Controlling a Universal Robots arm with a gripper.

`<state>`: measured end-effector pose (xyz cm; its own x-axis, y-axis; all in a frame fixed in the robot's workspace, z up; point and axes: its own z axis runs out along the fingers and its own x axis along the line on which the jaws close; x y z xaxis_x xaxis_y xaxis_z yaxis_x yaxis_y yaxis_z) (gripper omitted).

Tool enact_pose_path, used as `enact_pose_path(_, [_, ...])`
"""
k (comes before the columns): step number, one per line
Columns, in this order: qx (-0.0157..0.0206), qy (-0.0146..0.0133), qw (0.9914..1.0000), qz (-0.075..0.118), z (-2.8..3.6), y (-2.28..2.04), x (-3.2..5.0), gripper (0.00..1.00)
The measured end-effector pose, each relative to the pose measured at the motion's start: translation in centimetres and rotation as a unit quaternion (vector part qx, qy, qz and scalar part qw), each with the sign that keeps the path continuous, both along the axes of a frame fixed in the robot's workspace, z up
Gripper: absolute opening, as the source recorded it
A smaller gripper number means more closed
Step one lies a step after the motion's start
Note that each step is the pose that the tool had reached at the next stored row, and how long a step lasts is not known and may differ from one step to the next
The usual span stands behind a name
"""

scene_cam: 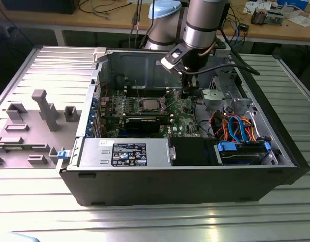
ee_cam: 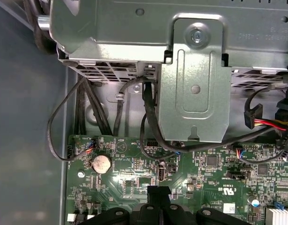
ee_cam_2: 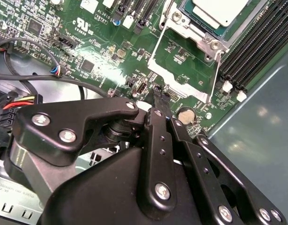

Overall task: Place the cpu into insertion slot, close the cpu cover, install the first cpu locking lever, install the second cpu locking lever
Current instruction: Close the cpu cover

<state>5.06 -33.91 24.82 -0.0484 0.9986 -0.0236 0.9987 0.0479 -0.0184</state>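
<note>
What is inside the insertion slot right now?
In the second wrist view the cpu lies in the insertion slot, silvery top up; the cpu cover lies open beside it. The slot's contacts are hidden under the chip.

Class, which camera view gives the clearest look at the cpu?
The second wrist view: the cpu sits close up, its silvery top plain, though partly cut by the picture's edge. In the exterior view the cpu is just a tiny pale square. The first wrist view faces a metal bracket and cables.
</note>
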Motion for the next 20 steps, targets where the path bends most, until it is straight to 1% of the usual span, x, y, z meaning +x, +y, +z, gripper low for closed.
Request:
enact_pose_path(11, [0.0000,0.0000,1.00000,0.000,-0.39,0.00,0.00,0.11])
enact_pose_path(20, [0.0000,0.0000,1.00000,0.000,-0.82,0.00,0.00,0.11])
